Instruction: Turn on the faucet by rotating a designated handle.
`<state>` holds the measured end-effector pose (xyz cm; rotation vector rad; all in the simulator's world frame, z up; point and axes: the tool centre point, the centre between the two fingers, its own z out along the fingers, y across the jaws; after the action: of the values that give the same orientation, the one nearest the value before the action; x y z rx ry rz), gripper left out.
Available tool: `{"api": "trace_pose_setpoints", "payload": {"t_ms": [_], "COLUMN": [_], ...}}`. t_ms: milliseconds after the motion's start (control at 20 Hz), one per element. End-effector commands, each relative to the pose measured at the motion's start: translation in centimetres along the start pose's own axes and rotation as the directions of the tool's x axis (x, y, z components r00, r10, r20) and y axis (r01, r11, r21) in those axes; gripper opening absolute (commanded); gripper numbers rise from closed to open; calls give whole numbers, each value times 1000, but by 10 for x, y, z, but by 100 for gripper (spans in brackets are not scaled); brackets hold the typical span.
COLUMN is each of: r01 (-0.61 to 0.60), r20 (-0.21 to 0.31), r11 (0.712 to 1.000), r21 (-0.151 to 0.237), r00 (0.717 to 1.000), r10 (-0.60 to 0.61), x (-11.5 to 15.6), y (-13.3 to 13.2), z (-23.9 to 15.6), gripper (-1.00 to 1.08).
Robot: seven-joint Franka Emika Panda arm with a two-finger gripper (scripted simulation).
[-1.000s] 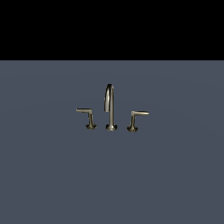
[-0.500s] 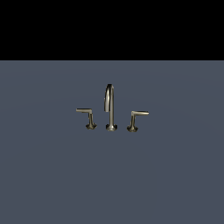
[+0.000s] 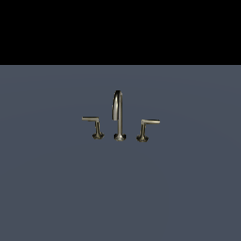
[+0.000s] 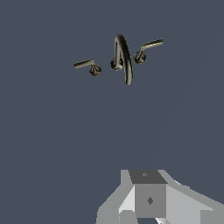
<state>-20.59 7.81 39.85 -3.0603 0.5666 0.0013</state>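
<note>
Flat slate-blue floor [image 3: 120,197], plain black backdrop [image 3: 120,30] above, even shadowless light

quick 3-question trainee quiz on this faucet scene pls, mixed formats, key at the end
1. True or false: in the exterior view, the gripper is touching the faucet.
2. Multiple choice: which way does the arm of the left handle jut in the exterior view? A) that view's left B) that view's right C) straight up
3. Fill in: the tallest part of the set is the arched ____.

Key:
1. False. No gripper shows in the exterior view; in the wrist view only part of the gripper shows, apart from the faucet.
2. A
3. spout
</note>
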Motion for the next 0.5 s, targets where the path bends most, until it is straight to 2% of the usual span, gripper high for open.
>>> {"api": "trace_pose_setpoints", "payload": {"t_ms": [0, 450], "r01": [-54, -240], "r20": [-1, -2], "r11": [999, 971], "r21": [0, 1], "r00": [999, 971], "r10": [54, 240], "x": [4, 25], "y": [-11, -49], "z": [13, 58], "gripper": [-100, -100]}}
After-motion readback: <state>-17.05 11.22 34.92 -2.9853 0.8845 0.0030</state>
